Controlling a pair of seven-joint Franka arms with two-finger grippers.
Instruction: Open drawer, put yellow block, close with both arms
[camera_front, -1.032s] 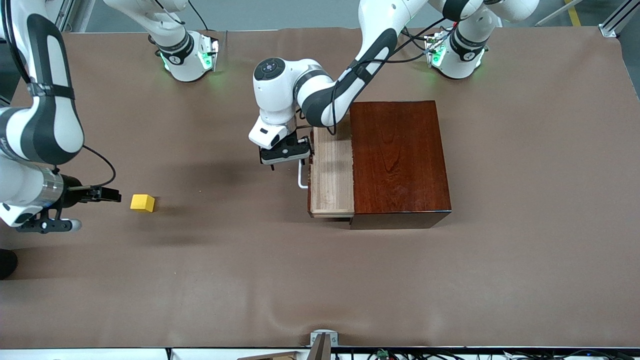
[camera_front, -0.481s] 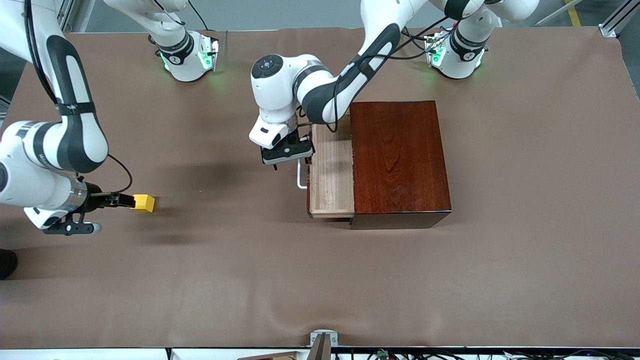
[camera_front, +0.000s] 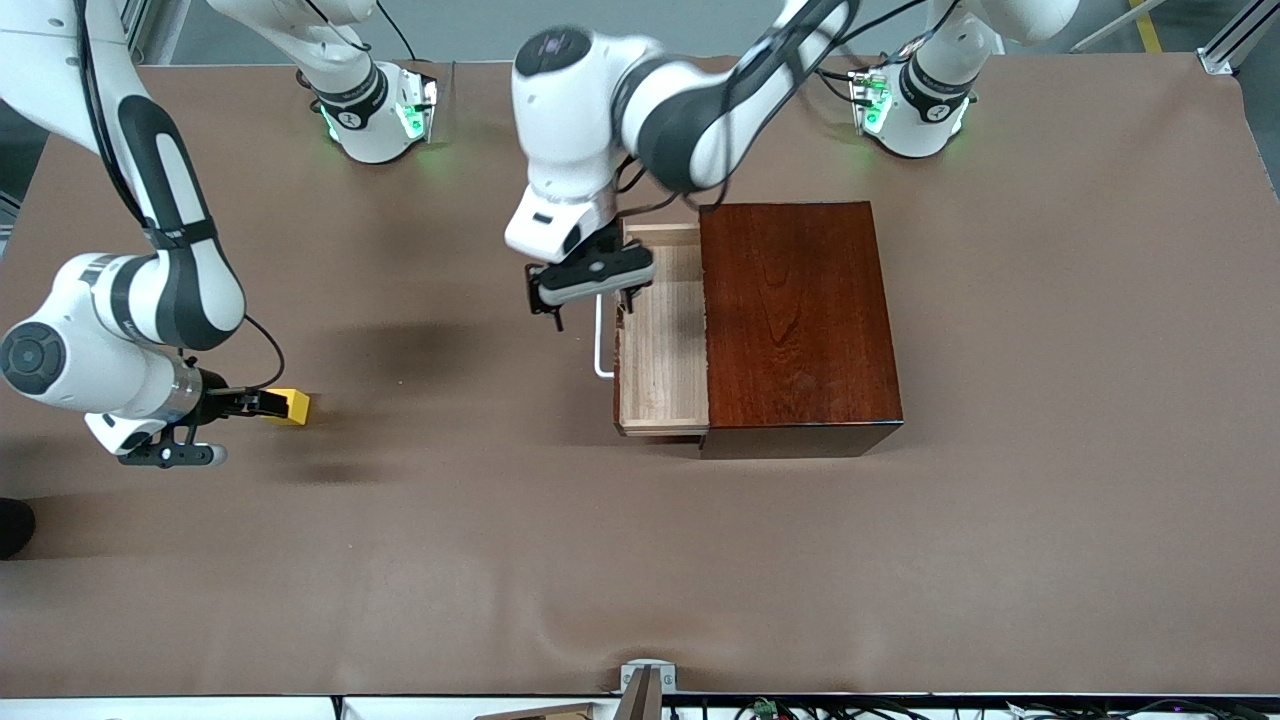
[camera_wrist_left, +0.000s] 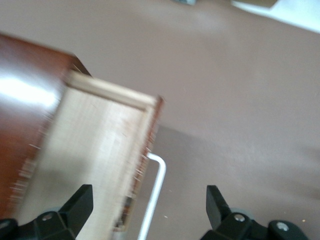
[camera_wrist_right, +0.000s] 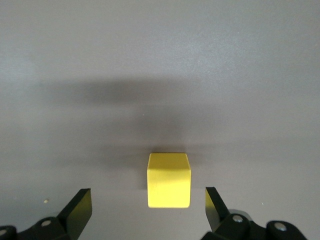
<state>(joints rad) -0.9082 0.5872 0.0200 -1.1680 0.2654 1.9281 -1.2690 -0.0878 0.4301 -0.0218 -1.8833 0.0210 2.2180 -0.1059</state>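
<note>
Two hands work apart: the right hand (camera_front: 262, 403), fingers spread wide and empty, is coming down towards the yellow block (camera_front: 290, 406), still well above it, while the left hand (camera_front: 592, 279), likewise open and empty, is rising well above the handle (camera_front: 601, 345) of the pulled-out drawer (camera_front: 663, 340), leaving it clear to receive.

white jointed arms (camera_front: 600, 110), grey joints, black cables, green-lit bases (camera_front: 385, 120)

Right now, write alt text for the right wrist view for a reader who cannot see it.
A small yellow block sits on the brown table, centred below and between the two open fingers of the right pincer. Neither finger touches the block, and a soft shadow lies across the cloth just past it.
</note>
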